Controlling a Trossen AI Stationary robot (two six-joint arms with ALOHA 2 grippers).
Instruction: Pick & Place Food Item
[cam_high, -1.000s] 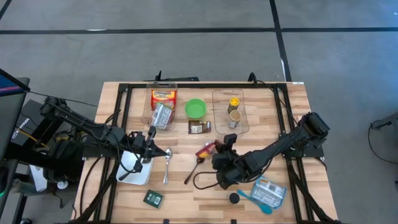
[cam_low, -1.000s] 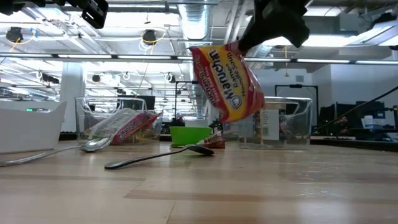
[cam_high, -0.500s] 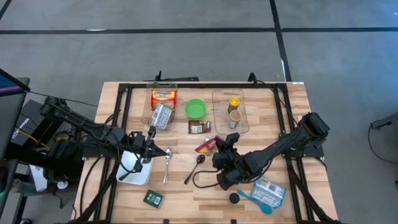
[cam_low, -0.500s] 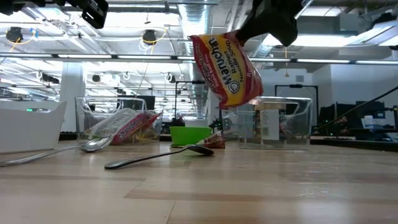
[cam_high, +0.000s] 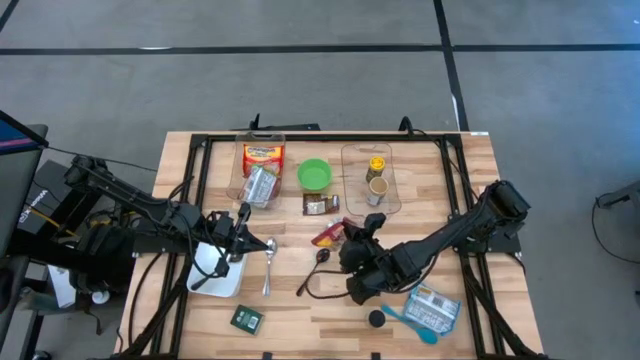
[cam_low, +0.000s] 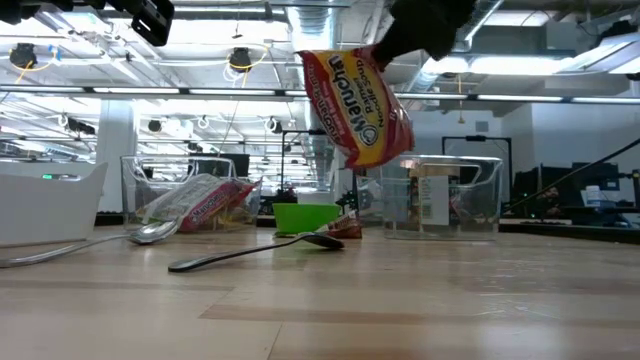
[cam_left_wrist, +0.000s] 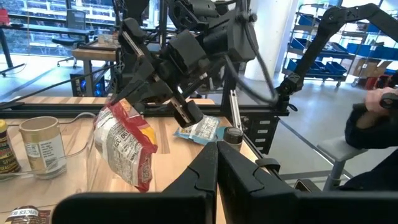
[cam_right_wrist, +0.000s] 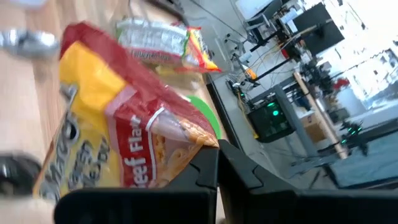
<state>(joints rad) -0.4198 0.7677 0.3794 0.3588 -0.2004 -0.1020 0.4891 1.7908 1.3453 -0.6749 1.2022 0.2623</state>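
Note:
A red and yellow ramen packet (cam_low: 355, 105) hangs above the middle of the table, with my right gripper (cam_high: 345, 240) shut on it. The left wrist view shows the packet (cam_left_wrist: 124, 146) below that gripper, and it fills much of the left half of the right wrist view (cam_right_wrist: 112, 137). My left gripper (cam_high: 248, 240) is shut on nothing and waits over the white tray (cam_high: 212, 272) at the table's left. Two more packets lie in a clear bin (cam_high: 262, 165) at the far left. My right gripper pinches the packet's crimped end (cam_right_wrist: 186, 146) between its two fingers. The fingers come from the table's right, slanting a little downward. The packet hangs tilted below them (cam_low: 360, 130), lifted clear of the table.
A green bowl (cam_high: 314, 175) and a small dark wrapper (cam_high: 322, 205) lie beyond the packet. A second clear bin (cam_high: 372, 180) holds jars. Two spoons (cam_high: 268, 262) (cam_high: 318, 262) lie under and beside the gripper. A blue-white pouch (cam_high: 432, 308) and a green packet (cam_high: 246, 319) lie near the front edge.
My right gripper has rolled its wrist and tipped. The packet has swung round with it, rising a little and shifting slightly toward the table's far side, still clear of the table. The gripper stays shut.

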